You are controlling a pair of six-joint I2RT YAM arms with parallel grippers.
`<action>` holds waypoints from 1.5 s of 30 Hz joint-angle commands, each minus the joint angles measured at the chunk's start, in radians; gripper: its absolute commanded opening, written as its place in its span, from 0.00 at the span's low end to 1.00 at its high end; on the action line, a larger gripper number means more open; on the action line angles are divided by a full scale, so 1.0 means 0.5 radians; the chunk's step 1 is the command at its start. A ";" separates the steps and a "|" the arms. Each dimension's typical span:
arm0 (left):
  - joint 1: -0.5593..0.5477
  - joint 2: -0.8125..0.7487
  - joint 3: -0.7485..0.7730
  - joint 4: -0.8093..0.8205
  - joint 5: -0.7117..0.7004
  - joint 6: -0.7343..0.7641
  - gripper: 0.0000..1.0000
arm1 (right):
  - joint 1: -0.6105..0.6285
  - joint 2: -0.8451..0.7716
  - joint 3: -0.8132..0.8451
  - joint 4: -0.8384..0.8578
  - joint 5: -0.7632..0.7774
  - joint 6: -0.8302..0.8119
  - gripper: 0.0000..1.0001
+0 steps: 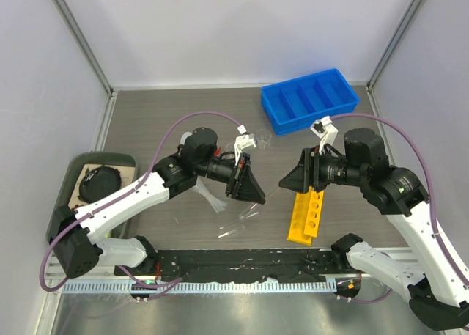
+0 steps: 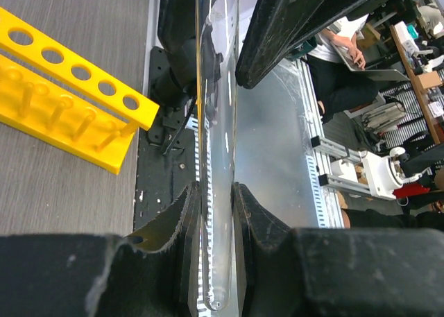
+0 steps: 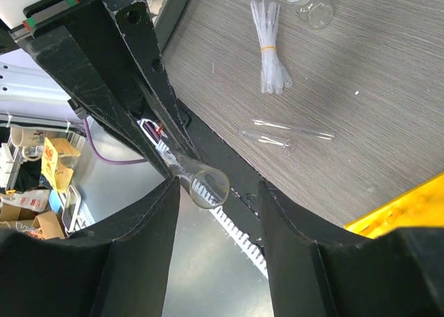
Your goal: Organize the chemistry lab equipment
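Table (image 1: 161,122): grey wood-grain top, walled in by pale panels.

Blue compartmented bin (image 1: 315,116): far right corner, set at a slant.

Dark green tray (image 1: 110,157): left edge, something dark inside.

Left arm reaches in from the near left, right arm from the near right. Their grippers face each other over mid-table.

Yellow holed rack (image 1: 308,214): lying flat, right of centre, near side, just under the right gripper (image 1: 289,179).

Left gripper (image 2: 215,199): clenched on a clear glass test tube (image 2: 216,123), fingers pinching it close to its rounded closed end. The tube juts out towards the right arm, open mouth leading.

Right gripper, own wrist view: jaws spread, the tube's open mouth (image 3: 207,185) between them, closer to one finger, clear gap to the other. Nothing gripped.

Pipette bundle (image 3: 269,50): thin clear pipettes banded together, on the table near centre, below the left arm.

Two loose glass tubes (image 3: 291,131): flat on the table, on the near side of the bundle, close together.

Small clear glass beaker (image 1: 253,138): far side of centre, between left arm and bin.
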 commanded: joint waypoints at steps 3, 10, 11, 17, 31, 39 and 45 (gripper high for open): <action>0.005 -0.026 -0.020 0.180 0.125 -0.084 0.00 | 0.003 0.027 0.003 0.152 -0.044 0.019 0.54; 0.005 -0.032 -0.051 0.256 0.134 -0.099 0.00 | 0.003 0.055 0.003 0.217 -0.062 0.038 0.50; 0.008 -0.035 -0.060 0.262 0.137 -0.102 0.00 | 0.003 0.061 0.006 0.226 -0.065 0.041 0.49; 0.017 -0.048 -0.075 0.269 0.134 -0.102 0.00 | 0.003 0.070 0.003 0.247 -0.087 0.056 0.38; 0.122 0.011 -0.017 0.232 0.055 -0.090 0.16 | 0.003 -0.022 0.003 0.146 -0.047 0.062 0.20; 0.146 0.121 0.286 -0.154 -0.254 0.045 0.63 | 0.000 0.039 0.135 0.021 0.339 0.035 0.16; 0.152 0.103 0.553 -0.624 -0.675 0.192 0.77 | 0.003 0.134 0.205 -0.053 0.691 0.016 0.14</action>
